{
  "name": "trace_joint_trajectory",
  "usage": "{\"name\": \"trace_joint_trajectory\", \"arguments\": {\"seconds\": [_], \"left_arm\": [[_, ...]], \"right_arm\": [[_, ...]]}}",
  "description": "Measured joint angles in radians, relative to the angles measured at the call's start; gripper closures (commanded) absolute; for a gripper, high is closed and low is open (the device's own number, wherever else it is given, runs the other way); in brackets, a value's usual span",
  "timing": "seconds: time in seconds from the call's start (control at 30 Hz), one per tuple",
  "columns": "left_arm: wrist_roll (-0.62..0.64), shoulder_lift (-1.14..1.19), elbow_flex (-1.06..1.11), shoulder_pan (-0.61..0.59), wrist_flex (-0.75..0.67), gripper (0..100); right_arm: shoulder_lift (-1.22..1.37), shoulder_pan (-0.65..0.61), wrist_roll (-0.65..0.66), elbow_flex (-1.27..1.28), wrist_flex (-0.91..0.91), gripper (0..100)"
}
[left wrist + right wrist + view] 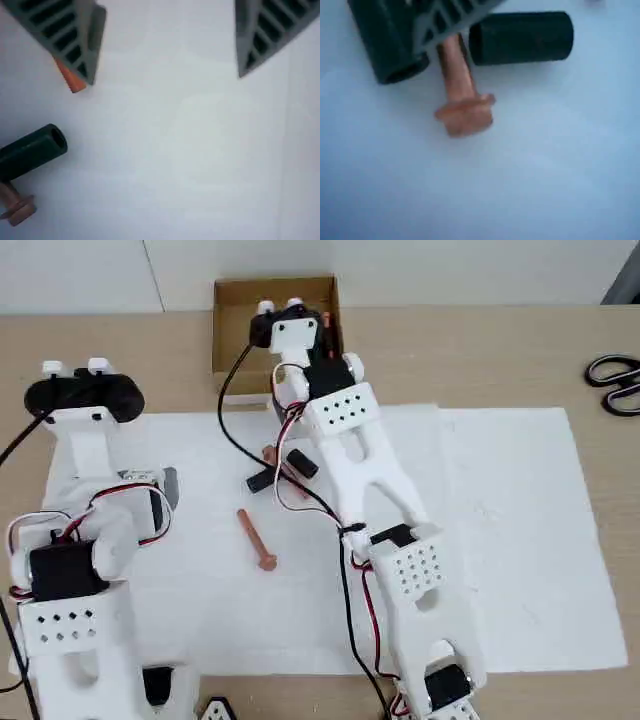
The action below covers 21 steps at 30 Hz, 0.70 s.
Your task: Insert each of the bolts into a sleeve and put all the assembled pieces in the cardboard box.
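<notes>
One copper bolt [256, 538] lies loose on the white sheet [500, 540]. A second bolt [270, 455] [462, 100] lies between two black sleeves [260, 480] [301, 463], and my right gripper [283, 455] [442, 25] hangs directly over its shaft. The sleeves [520, 37] [385, 45] lie on either side of that bolt. My left gripper [165, 490] [165, 55] is open low over the sheet at the left, holding nothing. To its right lie a black sleeve [32, 150], a bolt head [17, 207] and an orange bolt tip [74, 82]. The cardboard box [230, 300] stands at the back.
The right arm stretches from the front edge up across the middle of the sheet, its upper part overlapping the box. Black scissors [615, 380] lie at the far right on the wooden table [480, 350]. The sheet's right half is bare.
</notes>
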Motion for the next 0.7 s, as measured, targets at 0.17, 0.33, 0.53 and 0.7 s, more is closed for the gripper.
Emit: {"name": "trace_joint_trajectory", "arguments": {"seconds": [0.17,0.33,0.53,0.7], "left_arm": [[0.0,0.0,0.0,0.0,0.0,83],[0.0,0.0,0.0,0.0,0.0,83],[0.0,0.0,0.051,0.0,-0.006,83],[0.0,0.0,0.074,0.0,-0.012,83]], "right_arm": [[0.052,-0.037,0.057,0.0,0.061,77.3],[0.091,-0.044,0.101,0.0,0.086,77.5],[0.091,-0.043,0.141,0.0,0.091,77.5],[0.091,-0.041,0.186,0.0,0.091,77.5]]}}
